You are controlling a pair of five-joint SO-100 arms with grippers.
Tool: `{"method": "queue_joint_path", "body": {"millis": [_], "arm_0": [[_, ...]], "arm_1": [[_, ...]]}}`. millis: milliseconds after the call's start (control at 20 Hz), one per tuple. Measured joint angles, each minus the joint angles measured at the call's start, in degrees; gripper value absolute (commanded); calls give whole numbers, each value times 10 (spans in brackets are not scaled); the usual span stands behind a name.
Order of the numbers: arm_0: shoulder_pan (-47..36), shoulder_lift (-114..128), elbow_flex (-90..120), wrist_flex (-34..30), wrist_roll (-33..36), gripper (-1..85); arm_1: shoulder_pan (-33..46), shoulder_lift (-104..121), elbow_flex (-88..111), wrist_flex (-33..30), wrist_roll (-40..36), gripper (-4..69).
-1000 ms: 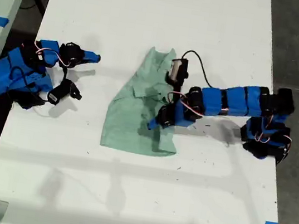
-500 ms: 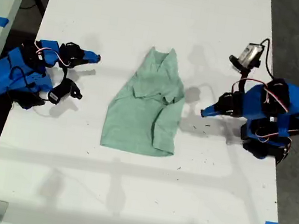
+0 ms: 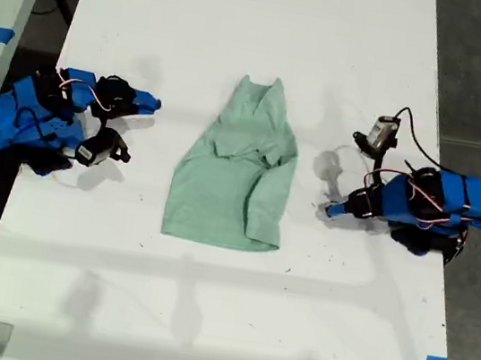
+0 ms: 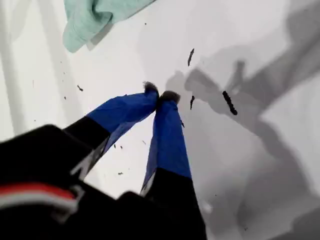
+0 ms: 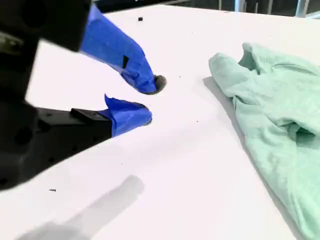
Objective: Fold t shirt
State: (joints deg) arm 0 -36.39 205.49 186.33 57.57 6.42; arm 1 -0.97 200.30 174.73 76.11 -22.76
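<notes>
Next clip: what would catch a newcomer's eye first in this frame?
The pale mint t shirt lies rumpled and partly folded in the middle of the white table, touched by neither arm. My first end effector, shut on nothing, rests on bare table at the exterior view's right of the shirt. My second end effector, slightly open, sits at that view's left.

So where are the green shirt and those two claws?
t shirt (image 3: 233, 183), exterior view, middle of its body.
My first claw (image 4: 160, 95), first wrist view, between its closed tips.
My second claw (image 5: 150, 102), second wrist view, between its parted tips.
</notes>
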Motion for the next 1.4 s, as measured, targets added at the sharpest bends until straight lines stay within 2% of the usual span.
{"method": "queue_joint_path", "body": {"millis": [50,150,250,1400], "arm_0": [[2,0,0,0,8,60],[3,0,0,0,11,60],[11,0,0,0,20,60],[10,0,0,0,33,61]], "arm_1": [[22,0,0,1,-30,26],[18,0,0,5,-157,25],[20,0,0,5,-206,25],[20,0,0,5,-216,25]]}}
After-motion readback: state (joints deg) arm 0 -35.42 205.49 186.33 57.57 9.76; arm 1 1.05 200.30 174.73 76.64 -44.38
